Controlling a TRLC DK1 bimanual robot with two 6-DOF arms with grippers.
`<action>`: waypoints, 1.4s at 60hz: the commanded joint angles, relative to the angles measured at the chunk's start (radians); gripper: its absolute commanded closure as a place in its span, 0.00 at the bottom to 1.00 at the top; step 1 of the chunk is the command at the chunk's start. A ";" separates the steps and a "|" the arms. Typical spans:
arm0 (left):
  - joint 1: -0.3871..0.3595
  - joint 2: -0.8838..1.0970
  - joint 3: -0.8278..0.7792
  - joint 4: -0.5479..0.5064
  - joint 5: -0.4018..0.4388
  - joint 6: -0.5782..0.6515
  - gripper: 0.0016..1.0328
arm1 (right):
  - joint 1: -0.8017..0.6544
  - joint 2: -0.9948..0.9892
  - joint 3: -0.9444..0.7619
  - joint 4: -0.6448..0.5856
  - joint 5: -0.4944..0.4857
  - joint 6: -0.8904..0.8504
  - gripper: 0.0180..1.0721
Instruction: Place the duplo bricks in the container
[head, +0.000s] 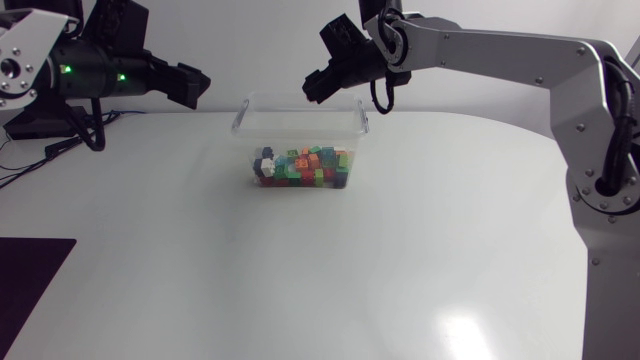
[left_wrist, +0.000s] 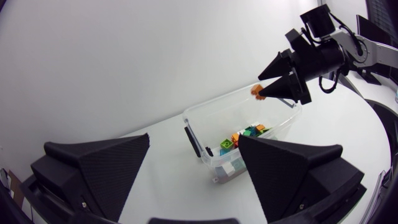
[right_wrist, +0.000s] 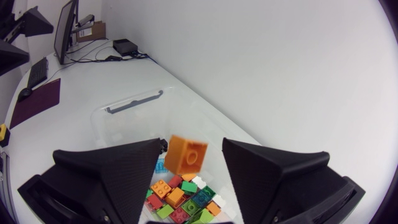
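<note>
Bricks (head: 305, 165) fill the clear container (head: 300, 118) at the worktop's (head: 400, 260) twelve o'clock. Right pincer (head: 314, 90) hangs over its one o'clock rim, spread wide. An orange brick (right_wrist: 186, 154) sits loose in the gap, seemingly dropping in. Left pincer (head: 190, 85), wide and empty, sits at the container's ten o'clock. I see no other loose brick, so the task looks nearly done.

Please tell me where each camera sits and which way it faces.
Head view: above the table, looking down on the clear box of bricks; both arms show.
Left wrist view: on left arm, facing the box across the table; own fingers, right gripper.
Right wrist view: above the box, looking in; orange brick between own fingers.
All share the box.
</note>
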 joint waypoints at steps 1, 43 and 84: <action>0.000 -0.067 -0.073 0.028 0.003 0.020 0.04 | -0.001 0.001 -0.005 0.032 0.032 0.014 0.04; 0.142 -0.454 -0.445 0.153 0.000 0.000 0.04 | -0.235 -0.709 -0.821 0.368 0.187 -0.009 0.04; 0.202 -0.860 -0.685 0.081 0.000 -0.031 0.05 | -0.357 -1.375 -1.392 0.382 0.298 -0.009 0.04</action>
